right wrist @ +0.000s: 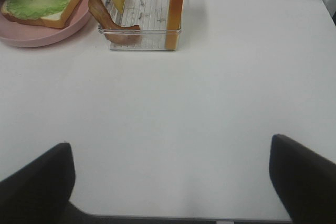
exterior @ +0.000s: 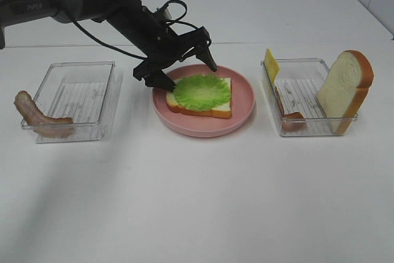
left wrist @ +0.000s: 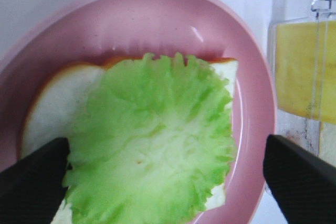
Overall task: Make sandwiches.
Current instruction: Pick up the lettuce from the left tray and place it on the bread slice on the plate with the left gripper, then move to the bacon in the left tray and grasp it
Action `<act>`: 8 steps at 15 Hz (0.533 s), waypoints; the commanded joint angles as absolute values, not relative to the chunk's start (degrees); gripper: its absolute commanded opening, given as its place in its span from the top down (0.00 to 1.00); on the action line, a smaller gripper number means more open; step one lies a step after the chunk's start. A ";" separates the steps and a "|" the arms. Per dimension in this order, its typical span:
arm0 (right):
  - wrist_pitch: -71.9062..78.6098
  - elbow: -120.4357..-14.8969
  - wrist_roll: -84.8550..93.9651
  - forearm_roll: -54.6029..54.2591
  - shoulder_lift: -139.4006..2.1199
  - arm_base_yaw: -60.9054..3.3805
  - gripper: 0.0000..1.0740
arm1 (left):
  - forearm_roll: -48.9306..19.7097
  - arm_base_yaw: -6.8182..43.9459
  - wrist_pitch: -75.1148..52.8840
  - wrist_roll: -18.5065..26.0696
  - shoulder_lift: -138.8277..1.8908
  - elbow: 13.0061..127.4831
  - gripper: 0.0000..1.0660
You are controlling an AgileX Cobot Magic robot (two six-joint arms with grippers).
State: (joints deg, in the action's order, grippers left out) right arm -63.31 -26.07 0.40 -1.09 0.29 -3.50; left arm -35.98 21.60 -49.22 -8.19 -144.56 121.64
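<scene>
The left gripper [exterior: 188,74] spreads empty jaws above the lettuce [exterior: 202,91], laid flat on bread [exterior: 221,109] for stacking. The right gripper [right wrist: 170,177] is likewise wide and empty; cheese [exterior: 271,64] waits at three o'clock.

Bright, even light washes the white tabletop [exterior: 197,201]; shadows fall soft. Close up, my left fingers [left wrist: 31,182] blur, and the plate [left wrist: 157,14] glints.
</scene>
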 commanded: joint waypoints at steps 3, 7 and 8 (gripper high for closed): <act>-63.03 -25.84 0.00 -1.09 1.89 -3.72 0.09 | -36.33 21.89 -50.71 -8.31 -141.18 121.98 0.05; -63.03 -25.84 0.00 -1.09 1.89 -3.72 0.09 | -31.68 21.89 -58.84 -10.20 -138.48 127.14 0.05; -63.03 -25.84 0.00 -1.09 1.89 -3.72 0.09 | -28.25 21.89 -62.85 -12.09 -138.08 128.97 0.05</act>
State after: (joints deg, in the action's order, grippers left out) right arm -63.31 -26.07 0.40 -1.09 0.29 -3.50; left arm -30.48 21.60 -59.24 -10.60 -139.00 127.88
